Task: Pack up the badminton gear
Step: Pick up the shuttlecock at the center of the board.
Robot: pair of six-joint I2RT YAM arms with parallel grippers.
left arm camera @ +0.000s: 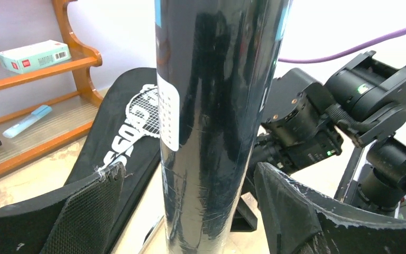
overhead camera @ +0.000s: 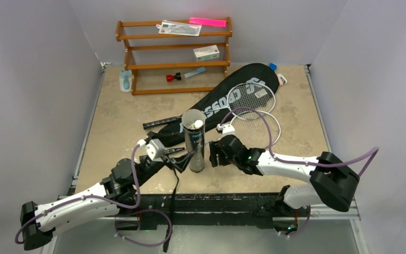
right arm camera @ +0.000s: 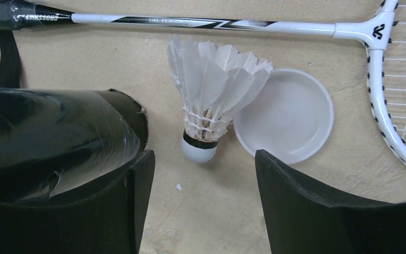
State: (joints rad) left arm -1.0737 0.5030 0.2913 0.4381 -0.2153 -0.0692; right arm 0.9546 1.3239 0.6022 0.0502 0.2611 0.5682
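The dark tube (overhead camera: 194, 143) stands upright with its top open and a white shuttlecock (overhead camera: 196, 125) inside. My left gripper (overhead camera: 182, 157) is open, its fingers on either side of the tube (left arm camera: 217, 132) along its upper part with small gaps. My right gripper (overhead camera: 214, 154) is open, just right of the tube, low over the table. In the right wrist view a feather shuttlecock (right arm camera: 206, 106) lies ahead of the open right gripper (right arm camera: 203, 201), beside a white lid (right arm camera: 288, 114). Two white rackets (overhead camera: 251, 95) (overhead camera: 256, 128) lie partly on the black CROSSWAY bag (overhead camera: 219, 103).
The brown wooden rack (overhead camera: 174, 64) stands at the back, holding a white box (overhead camera: 206, 52), a pink strip (overhead camera: 208, 21) and small items. A racket shaft (right arm camera: 201, 22) runs just beyond the shuttlecock. The bag's black strap (overhead camera: 174, 180) trails toward the front edge.
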